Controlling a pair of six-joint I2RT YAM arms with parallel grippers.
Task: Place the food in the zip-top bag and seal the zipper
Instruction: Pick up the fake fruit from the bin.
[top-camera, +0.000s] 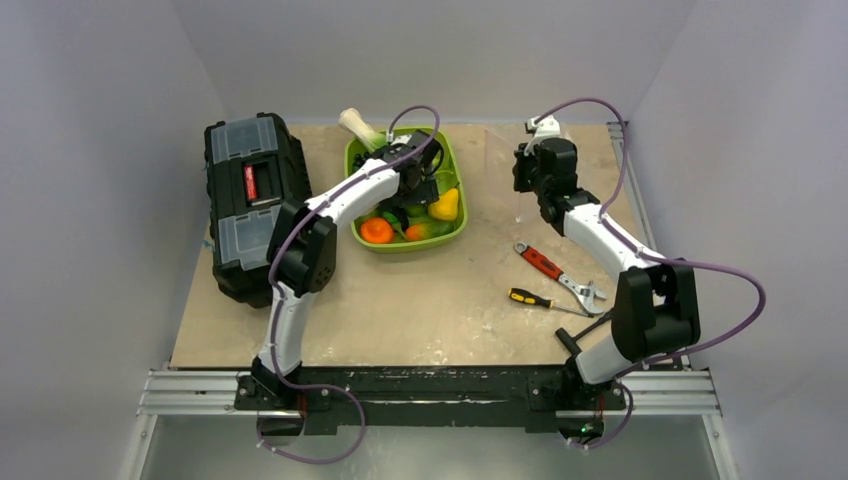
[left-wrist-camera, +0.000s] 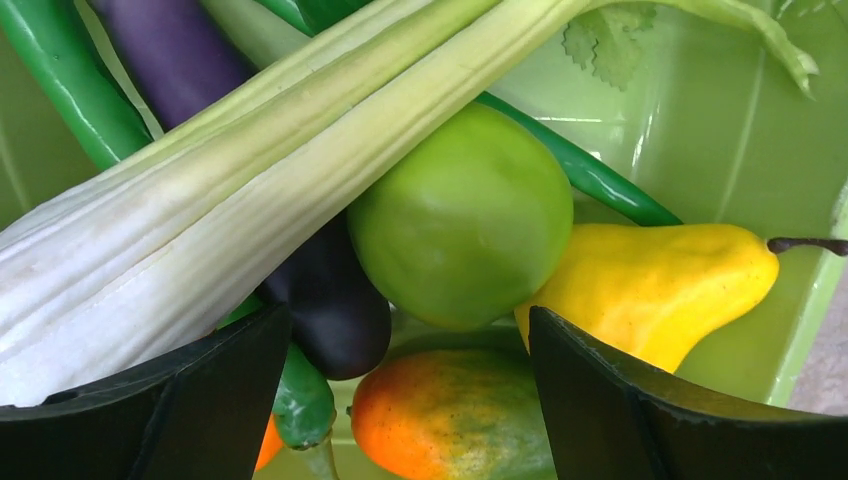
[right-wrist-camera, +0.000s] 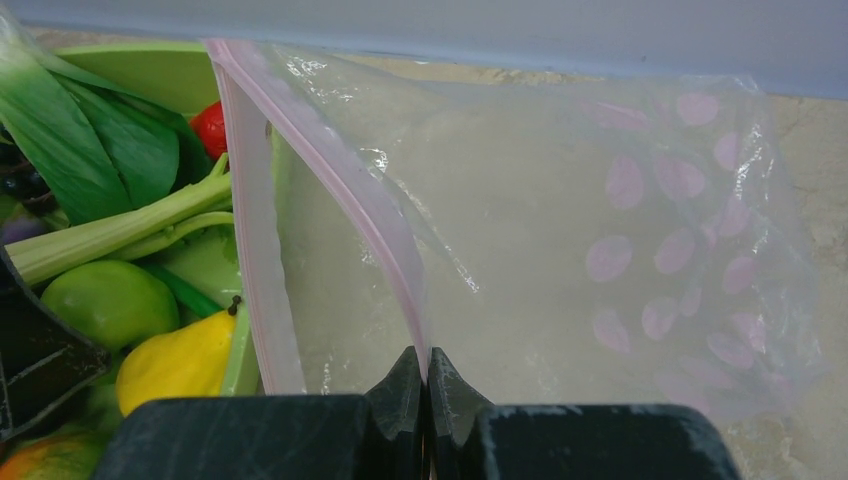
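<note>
Two jobs are split between the arms. The right gripper has its jaws pressed fully together on one lip of the zip-top bag, pinching the zipper, the pale pink strip. It holds the clear pouch up just beside the green tray. The zipper's two lips stand apart, so the mouth is open, and I can see nothing inside the pouch. The left gripper hangs low over the tray, jaws spread wide with nothing gripped. Below it the food lies piled: a round green fruit, a yellow pear touching it, and an orange-green piece underneath. A celery stalk lies across them, over a purple eggplant beside the green fruit. The step in hand, as I judge it, is the first pick, with all the loading and the sealing yet to come. The next move calls for settling on one piece, probably the green fruit or the pear, and closing across its widest part, since the surfaces look glossy. The celery leans on the green fruit and may get dragged along. After that comes a careful carry to the floppy mouth.
</note>
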